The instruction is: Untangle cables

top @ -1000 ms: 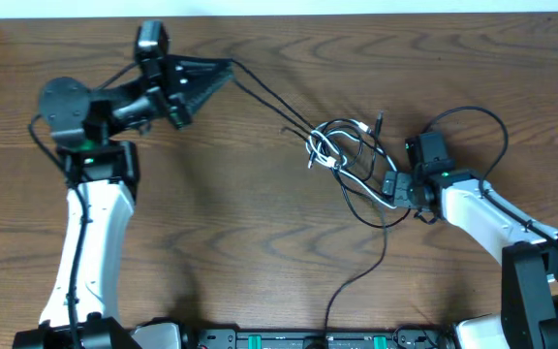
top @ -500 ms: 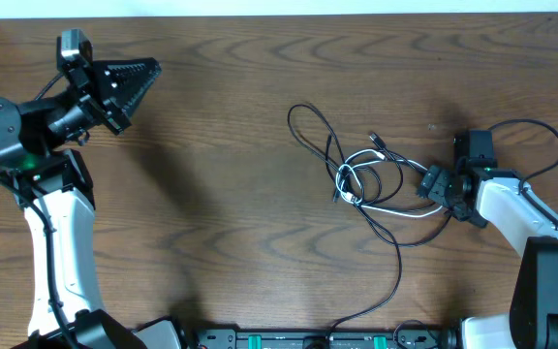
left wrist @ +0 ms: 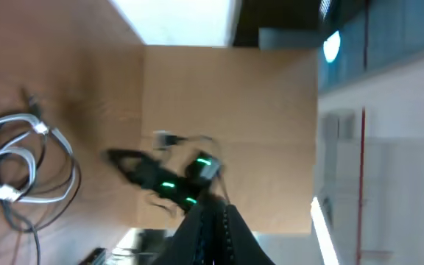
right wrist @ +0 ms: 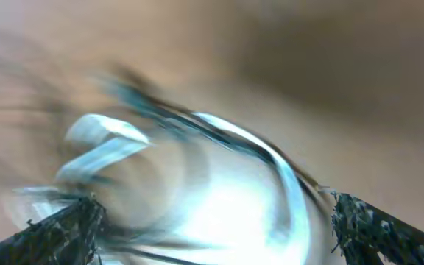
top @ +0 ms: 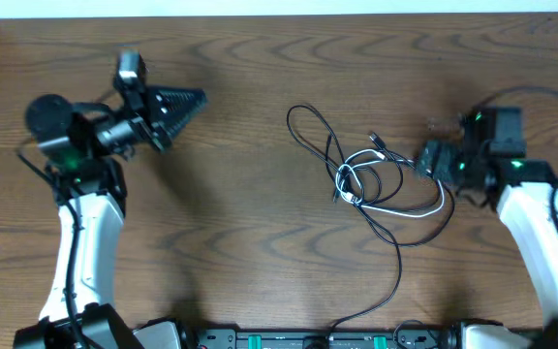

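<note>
The cables lie in a loose tangle at mid-table. A white cable [top: 402,210] coils and curves right, and a thin black cable [top: 310,134] loops out to the upper left and trails down to the front edge. My left gripper [top: 198,97] is shut and empty, hovering well left of the tangle. In the left wrist view its fingers [left wrist: 213,221] are pressed together, with the cables [left wrist: 20,165] far off at the left. My right gripper [top: 430,161] is open at the tangle's right end. The right wrist view is blurred, with a white cable [right wrist: 271,158] between the spread fingers [right wrist: 61,228].
Bare wooden table [top: 211,242] surrounds the tangle. The table's far edge meets a white wall at the top. Thick black leads run along both arms, one arching over the right arm [top: 541,97]. Arm bases sit at the front edge.
The left gripper let go of the black cable, swung far left, then came partway back right. The tangle slid right with the right gripper, which has since lifted; the black loop went slack.
</note>
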You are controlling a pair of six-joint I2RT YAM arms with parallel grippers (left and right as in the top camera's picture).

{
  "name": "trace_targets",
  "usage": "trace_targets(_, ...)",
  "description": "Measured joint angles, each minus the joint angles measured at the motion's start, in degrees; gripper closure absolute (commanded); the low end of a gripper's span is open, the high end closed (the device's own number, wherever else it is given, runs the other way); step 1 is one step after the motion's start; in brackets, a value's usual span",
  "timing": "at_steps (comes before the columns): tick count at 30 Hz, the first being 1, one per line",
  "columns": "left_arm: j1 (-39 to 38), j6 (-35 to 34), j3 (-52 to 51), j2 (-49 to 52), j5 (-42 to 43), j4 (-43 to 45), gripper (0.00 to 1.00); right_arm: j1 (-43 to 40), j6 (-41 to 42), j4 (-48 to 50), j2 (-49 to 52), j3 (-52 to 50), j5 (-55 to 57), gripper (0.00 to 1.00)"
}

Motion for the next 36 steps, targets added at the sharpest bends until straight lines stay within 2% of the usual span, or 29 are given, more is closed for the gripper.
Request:
trace_targets(5, -1.6, 11.8, -7.1, 0.0, -5.4, -19.2, 0.93, 4.7, -5.2, 3.5, -3.0, 1.3, -11.7, 0.01)
trace_targets(11, -6.1, 28.4, -10.2, 0.1, -15.1, -41.1, 0.93, 13.7, -9.2, 7.0, 0.1, 1.3, -13.2, 0.01)
trace_targets(15, -10.6, 36.6, -10.2, 0.1, -24.4, -49.6, 0.92, 20.8, -11.1, 12.0, 5.4, 1.2, -9.7, 0.02)
trace_targets(21, -18.5, 41.6, -10.2, 0.0, -40.5, -57.4, 0.92, 26.1, -13.5, 20.0, 14.3, 1.2, -6.0, 0.14)
trace_targets(23, -20.8, 42.3, -10.2, 0.1, -44.2, -58.7, 0.92, 26.9, -13.8, 21.8, 16.8, 1.2, -4.8, 0.22)
trace_targets(25, -22.8, 42.6, -10.2, 0.0, -46.8, -59.0, 0.92, 27.2, -14.0, 23.1, 19.5, 1.2, -3.8, 0.38)
trace_targets(26, -23.7, 42.8, -10.2, 0.0, -48.0, -59.2, 0.92, 27.3, -14.1, 23.6, 20.7, 1.2, -3.4, 0.50)
trace_targets(28, -25.1, 42.8, -10.2, 0.0, -49.8, -59.2, 0.92, 27.3, -14.4, 24.3, 22.8, 1.2, -3.0, 0.87)
trace_targets(29, -25.8, 43.0, -10.2, 0.0, -50.6, -59.2, 0.92, 27.3, -14.7, 24.5, 23.5, 1.2, -2.8, 0.99)
trace_targets(35, -29.0, 43.6, -10.2, 0.0, -53.1, -59.2, 0.91, 27.0, -13.8, 24.8, 23.2, 1.1, -2.7, 0.99)
trace_targets(36, -29.3, 43.6, -10.2, 0.0, -53.3, -59.2, 0.87, 26.9, -13.4, 24.8, 22.4, 1.1, -3.0, 0.99)
